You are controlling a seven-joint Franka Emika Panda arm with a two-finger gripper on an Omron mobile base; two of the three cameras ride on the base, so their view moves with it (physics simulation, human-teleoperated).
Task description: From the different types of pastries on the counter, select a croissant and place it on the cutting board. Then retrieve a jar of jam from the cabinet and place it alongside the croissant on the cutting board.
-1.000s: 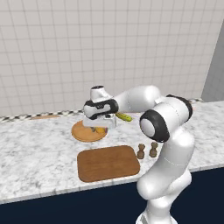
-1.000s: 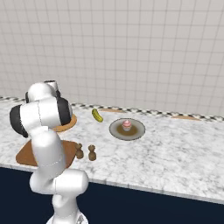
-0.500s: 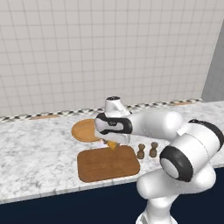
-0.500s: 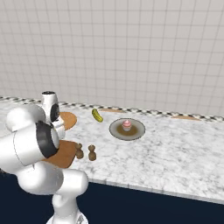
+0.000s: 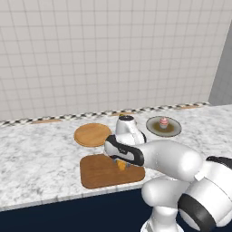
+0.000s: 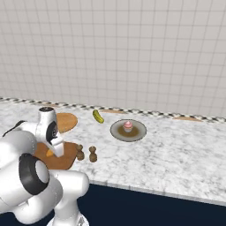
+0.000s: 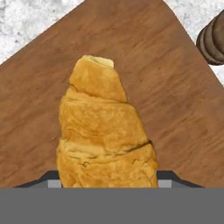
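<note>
Marbled counter [image 5: 36, 158] under tiled wall [image 5: 104, 54]

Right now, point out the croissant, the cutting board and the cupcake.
croissant [image 7: 105, 131], hand view, middle of its flaky body.
cutting board [image 5: 97, 172], left base view, bare wood left of the gripper.
cupcake [image 6: 128, 126], right base view, its pink top.

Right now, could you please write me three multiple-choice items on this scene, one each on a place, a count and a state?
1. Where is the croissant?
A. over the cutting board
B. on the dark plate
C. beside the pickle

2. How many small brown shakers stand right of the board?
A. one
B. two
C. four

3. What is the gripper doing?
A. hanging open
B. shut on the cupcake
C. shut on the croissant

Answers: 1 A, the hand view shows brown wood all around the croissant. 2 B, a pair stands side by side in the right base view. 3 C, the croissant sits between the fingers.
</note>
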